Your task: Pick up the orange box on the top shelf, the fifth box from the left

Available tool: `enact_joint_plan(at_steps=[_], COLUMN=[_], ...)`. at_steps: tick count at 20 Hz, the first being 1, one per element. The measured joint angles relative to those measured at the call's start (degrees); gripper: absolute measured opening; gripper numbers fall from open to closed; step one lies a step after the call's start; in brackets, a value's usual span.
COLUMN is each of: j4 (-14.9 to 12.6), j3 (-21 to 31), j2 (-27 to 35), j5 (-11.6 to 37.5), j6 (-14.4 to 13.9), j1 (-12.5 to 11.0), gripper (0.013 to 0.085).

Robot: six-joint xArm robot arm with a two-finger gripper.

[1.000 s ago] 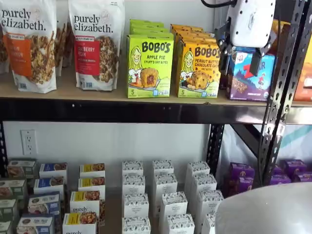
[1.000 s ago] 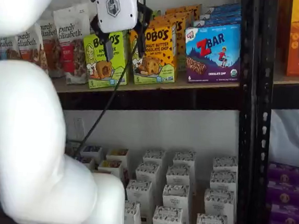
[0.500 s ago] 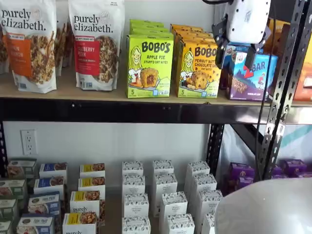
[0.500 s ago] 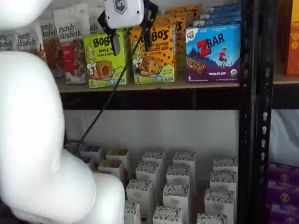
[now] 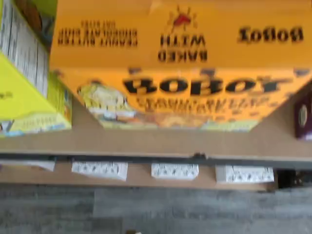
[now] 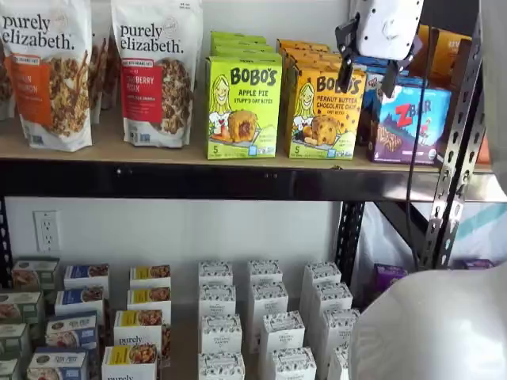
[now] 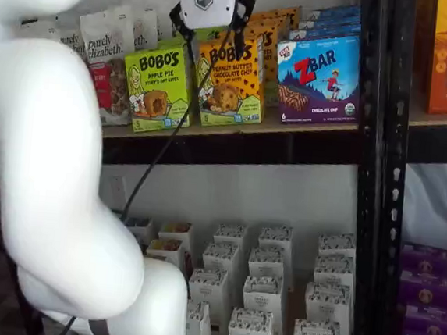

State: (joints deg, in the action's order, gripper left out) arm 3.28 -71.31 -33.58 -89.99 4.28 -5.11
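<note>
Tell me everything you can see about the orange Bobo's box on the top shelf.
The orange box is an upright orange-yellow carton, cardboard by its look, printed with black BOBO'S lettering, a cartoon blonde girl and an oat bite. It stands at the front of the top shelf, heading a row of like cartons, between the green Bobo's box and the blue ZBar box. The claw hangs open before it, not gripping.

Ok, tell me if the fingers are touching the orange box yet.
Cannot tell. In both shelf views the gripper hangs open in front of the orange box, overlapping its top; neither view shows contact or a gap plainly.
</note>
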Motion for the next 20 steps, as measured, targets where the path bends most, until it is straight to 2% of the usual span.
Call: enact_joint_plan(at_steps=[5, 17, 20], j4=[1.0, 0.1, 0.8], j3=[-0.4, -5.1, -6.1], j2=[1.6, 7.3, 8.4], j5=[4.6, 4.5, 4.4], j6=[0.7, -0.5, -0.3], j1=[-0.5, 0.7, 0.5], gripper=[0.0850, 0.0850, 0.0850])
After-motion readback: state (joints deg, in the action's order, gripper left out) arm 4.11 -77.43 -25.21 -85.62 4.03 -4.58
